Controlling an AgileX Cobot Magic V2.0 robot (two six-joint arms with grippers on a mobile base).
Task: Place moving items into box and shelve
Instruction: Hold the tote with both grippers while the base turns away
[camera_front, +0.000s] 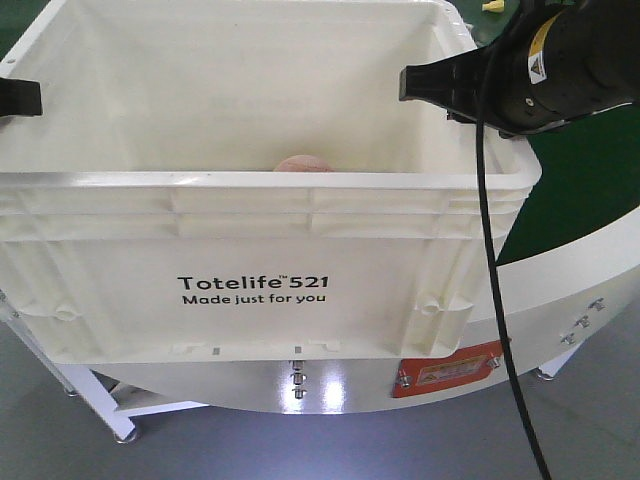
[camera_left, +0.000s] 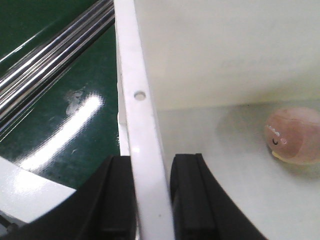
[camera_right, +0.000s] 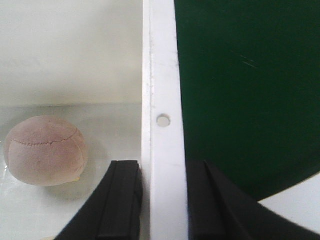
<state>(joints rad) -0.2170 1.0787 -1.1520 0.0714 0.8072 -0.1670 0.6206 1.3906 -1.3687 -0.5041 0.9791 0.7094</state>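
**A:** What is the surface looking like?

**B:** A green-topped table (camera_front: 580, 190) with a curved white edge is behind and below the box (camera_front: 250, 240). I cannot tell whether the box is resting on it. Grey floor (camera_front: 300, 450) is showing below, and a red label (camera_front: 450, 372) is sitting on the table's edge at the box's 5 o'clock.

**A:** What are you counting?

**B:** One box, one pink ball (camera_front: 303, 163) and two end effectors. The ball is lying on the box's floor, apart from the walls.

**A:** How are the arms posing?

**B:** The left end effector (camera_left: 150, 160) is straddling the rim at the box's 9 o'clock, clamping the wall with one finger inside and one outside. The ball is lying at its 2 o'clock. The right end effector (camera_right: 161, 165) is gripping the rim likewise at the box's 2 o'clock, with the ball at its 9 o'clock. A black cable (camera_front: 490, 250) is hanging past the box's corner.
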